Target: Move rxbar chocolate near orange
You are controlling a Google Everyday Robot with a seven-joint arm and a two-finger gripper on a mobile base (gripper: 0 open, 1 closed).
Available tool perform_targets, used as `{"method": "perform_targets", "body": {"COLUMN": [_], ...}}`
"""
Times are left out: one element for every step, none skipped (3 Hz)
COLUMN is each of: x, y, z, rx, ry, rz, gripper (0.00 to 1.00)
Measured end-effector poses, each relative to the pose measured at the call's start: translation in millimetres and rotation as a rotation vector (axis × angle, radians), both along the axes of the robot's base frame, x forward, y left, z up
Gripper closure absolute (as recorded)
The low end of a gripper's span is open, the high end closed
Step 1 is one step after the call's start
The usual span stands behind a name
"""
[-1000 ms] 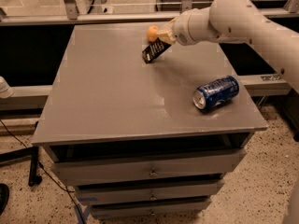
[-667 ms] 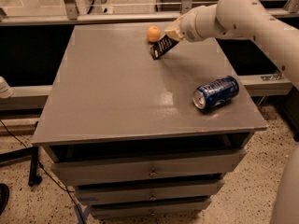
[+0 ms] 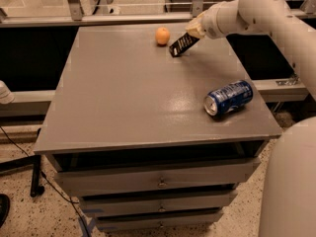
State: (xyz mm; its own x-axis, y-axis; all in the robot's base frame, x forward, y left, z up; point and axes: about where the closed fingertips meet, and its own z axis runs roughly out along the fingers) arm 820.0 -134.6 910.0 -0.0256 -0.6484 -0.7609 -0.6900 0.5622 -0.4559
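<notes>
The orange (image 3: 162, 35) sits on the grey table (image 3: 123, 98) near its far edge. The rxbar chocolate (image 3: 181, 44), a thin black wrapper with whitish lettering, hangs tilted from my gripper (image 3: 193, 32), its lower end at or just above the tabletop, a short way right of the orange. The gripper comes in from the right on the white arm (image 3: 247, 11) and is shut on the bar's upper end.
A blue soda can (image 3: 228, 97) lies on its side near the table's right front corner. Drawers (image 3: 158, 181) run under the tabletop. A metal rail (image 3: 98, 6) stands behind the far edge. A white robot part (image 3: 291, 181) fills the lower right.
The gripper has carried the bar to the right, off the orange. The orange, partly covered before, now shows whole with a gap between it and the bar. The can has not moved.
</notes>
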Motion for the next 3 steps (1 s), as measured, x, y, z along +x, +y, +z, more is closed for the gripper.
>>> {"method": "perform_targets", "body": {"x": [15.2,28.7,37.7], "y": [-11.3,-11.7,-2.9], "z": [-2.2,-7.3,-14.1], "rx": [-0.018,-0.027,-0.021], "ry": [-0.004,-0.003,0.009], "rz": [0.007,0.03,0.064], "gripper": [1.0,1.0,1.0]}}
